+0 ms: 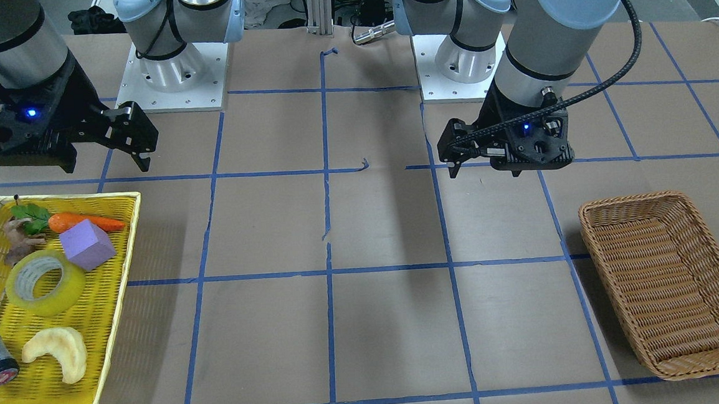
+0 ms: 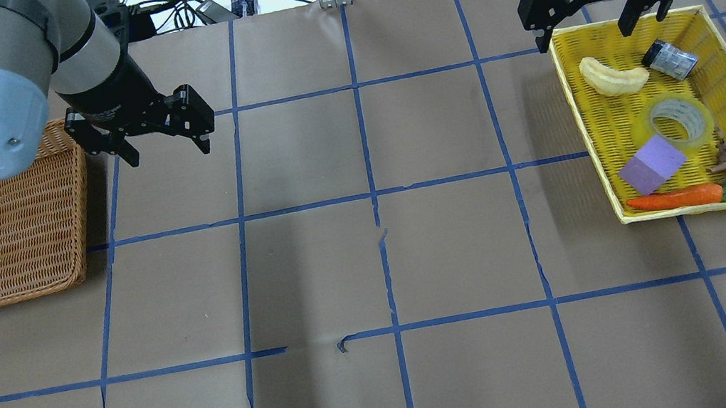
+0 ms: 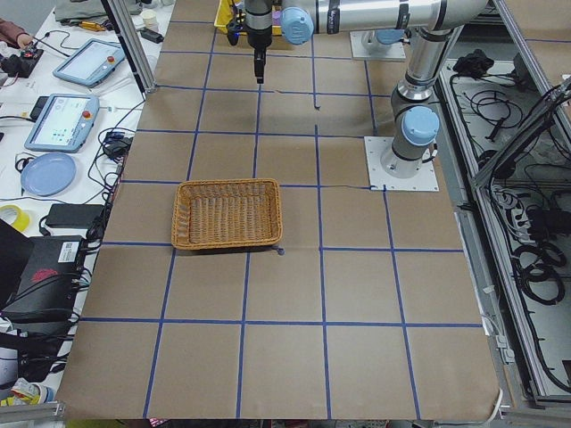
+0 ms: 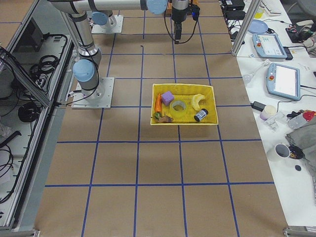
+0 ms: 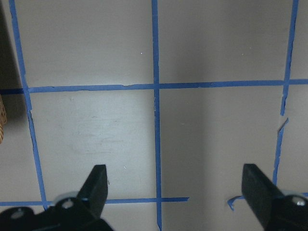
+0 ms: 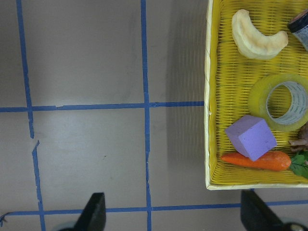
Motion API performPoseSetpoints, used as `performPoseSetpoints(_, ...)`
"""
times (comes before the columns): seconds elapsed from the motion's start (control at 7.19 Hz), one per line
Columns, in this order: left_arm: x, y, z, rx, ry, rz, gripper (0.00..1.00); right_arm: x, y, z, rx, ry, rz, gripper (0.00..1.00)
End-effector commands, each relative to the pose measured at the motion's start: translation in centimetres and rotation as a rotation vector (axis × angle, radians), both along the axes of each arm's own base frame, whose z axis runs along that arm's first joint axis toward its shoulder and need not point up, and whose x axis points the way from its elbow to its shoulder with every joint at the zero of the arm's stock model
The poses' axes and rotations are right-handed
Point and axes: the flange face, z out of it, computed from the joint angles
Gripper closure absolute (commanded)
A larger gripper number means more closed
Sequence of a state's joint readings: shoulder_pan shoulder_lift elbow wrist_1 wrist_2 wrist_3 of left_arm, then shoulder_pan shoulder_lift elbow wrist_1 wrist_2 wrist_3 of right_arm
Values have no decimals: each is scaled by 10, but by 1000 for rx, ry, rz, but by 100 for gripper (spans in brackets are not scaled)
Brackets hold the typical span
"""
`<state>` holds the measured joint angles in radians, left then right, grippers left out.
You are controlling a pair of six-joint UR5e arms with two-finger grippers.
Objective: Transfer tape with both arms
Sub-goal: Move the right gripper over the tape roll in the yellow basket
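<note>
The tape (image 1: 68, 293) is a translucent yellow ring lying flat in the yellow tray (image 1: 117, 292), between a purple block and a pale crescent. It also shows in the overhead view (image 2: 708, 122) and the right wrist view (image 6: 260, 99). My right gripper (image 2: 586, 34) is open and empty. It hangs high over bare table beside the tray, and the tape lies to the right of its fingers in the wrist view. My left gripper (image 2: 168, 150) is open and empty above bare table, beside the wicker basket (image 2: 17, 294).
The tray also holds a purple block (image 2: 652, 163), a carrot (image 2: 675, 198), a pale crescent (image 2: 612, 77), a grey cylinder (image 2: 669, 59) and a brown figure. The wicker basket (image 1: 622, 202) is empty. Blue tape lines grid the brown table.
</note>
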<state>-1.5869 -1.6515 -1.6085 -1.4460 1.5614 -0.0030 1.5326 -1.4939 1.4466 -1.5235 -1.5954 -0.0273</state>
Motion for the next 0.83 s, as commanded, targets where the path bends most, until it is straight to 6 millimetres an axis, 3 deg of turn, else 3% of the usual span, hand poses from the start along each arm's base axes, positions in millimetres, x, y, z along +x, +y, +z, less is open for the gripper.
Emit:
performPoseSetpoints(0.0, 0, -1, -1, 2, -6, -2, 0, -2, -12, -7, -17, 19, 23, 0)
performPoseSetpoints(0.42, 1, -1, -1, 3, -5, -1, 0, -15, -30, -22, -1, 84, 110, 0)
performPoseSetpoints(0.56, 1, 0, 0, 2, -3, -1, 0, -35, -41, -33, 17, 80, 166, 0)
performPoseSetpoints(0.7, 1, 0, 0, 2, -3, -1, 0, -71, -53, -48, 26, 77, 215, 1)
